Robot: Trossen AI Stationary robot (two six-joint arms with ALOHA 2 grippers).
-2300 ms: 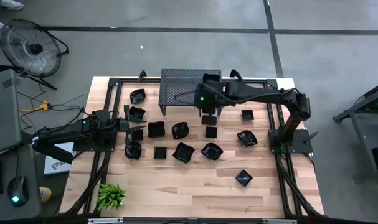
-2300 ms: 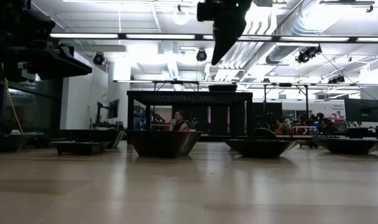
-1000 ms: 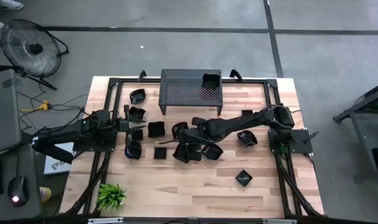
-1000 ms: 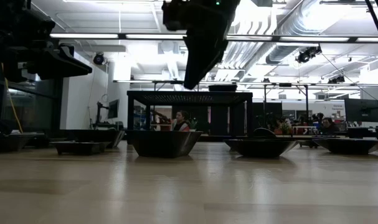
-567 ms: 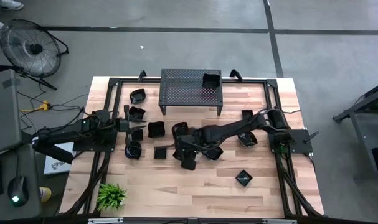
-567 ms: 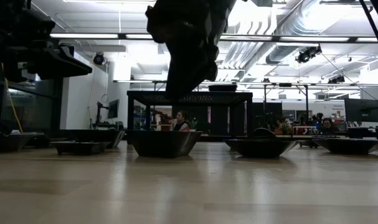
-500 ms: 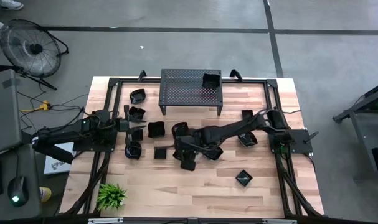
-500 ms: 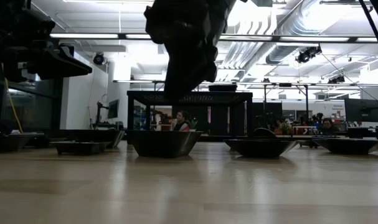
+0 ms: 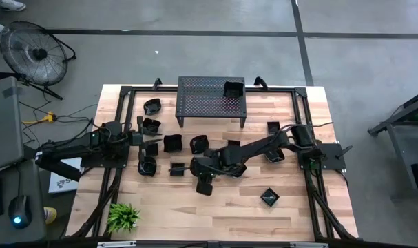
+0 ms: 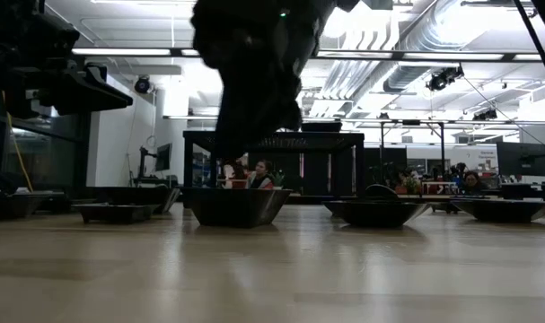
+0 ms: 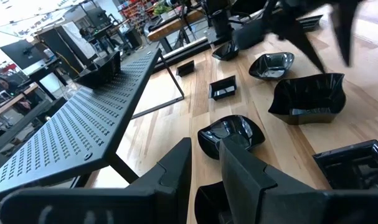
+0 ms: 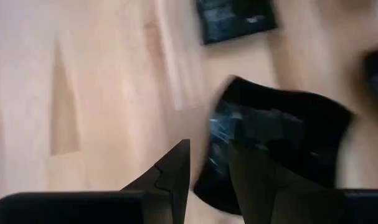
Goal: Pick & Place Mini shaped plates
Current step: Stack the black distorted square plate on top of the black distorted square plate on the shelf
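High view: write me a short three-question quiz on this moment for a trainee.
1. True or false: the perforated stand carries exactly one dish on top.
2. Which arm reaches over the dishes in the middle of the table? A) left B) right
3. In the high view, what stands near the table's bottom-left corner?

Key:
1. True.
2. B. The right gripper is over the middle dishes, while the left gripper rests by the table's left edge.
3. The small green plant.
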